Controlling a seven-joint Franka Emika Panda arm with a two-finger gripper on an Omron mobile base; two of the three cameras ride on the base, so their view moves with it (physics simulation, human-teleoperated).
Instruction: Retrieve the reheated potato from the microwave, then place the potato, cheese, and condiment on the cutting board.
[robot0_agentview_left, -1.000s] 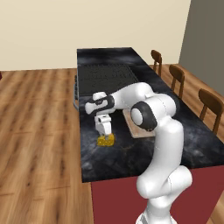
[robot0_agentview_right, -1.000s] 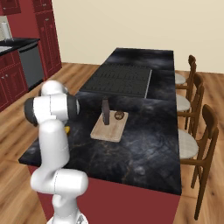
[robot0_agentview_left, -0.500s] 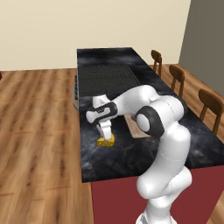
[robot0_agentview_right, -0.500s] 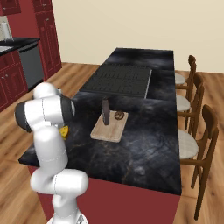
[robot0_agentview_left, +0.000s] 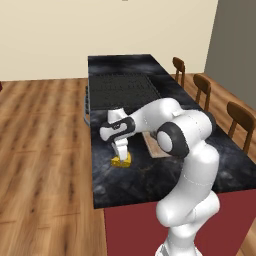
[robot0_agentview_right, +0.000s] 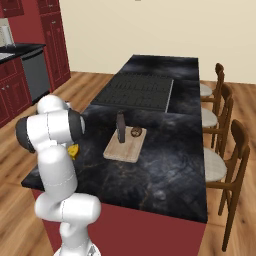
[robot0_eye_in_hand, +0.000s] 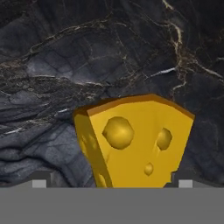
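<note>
The yellow cheese (robot0_agentview_left: 122, 161) wedge lies on the dark marble counter near its left edge, and it also peeks out beside my arm as the cheese (robot0_agentview_right: 74, 151). My gripper (robot0_agentview_left: 121, 151) points down right over it, open. In the hand view the cheese (robot0_eye_in_hand: 135, 140) sits close between the fingertips (robot0_eye_in_hand: 39, 183) of the gripper (robot0_eye_in_hand: 112, 184), with a gap on either side. The cutting board (robot0_agentview_right: 125, 146) lies mid-counter. The condiment (robot0_agentview_right: 120, 126) bottle stands upright on it, next to the small brown potato (robot0_agentview_right: 136, 132). The microwave is out of view.
A dark ridged cooktop (robot0_agentview_left: 122, 90) lies beyond the board. Wooden stools (robot0_agentview_right: 220, 150) line the counter's right side. The counter's left edge (robot0_agentview_left: 93, 165) runs close beside the cheese. Dark red cabinets (robot0_agentview_right: 50, 40) stand at the far left.
My gripper has come down onto the cheese, and its open fingers now straddle the wedge. The board, bottle and potato have not moved.
</note>
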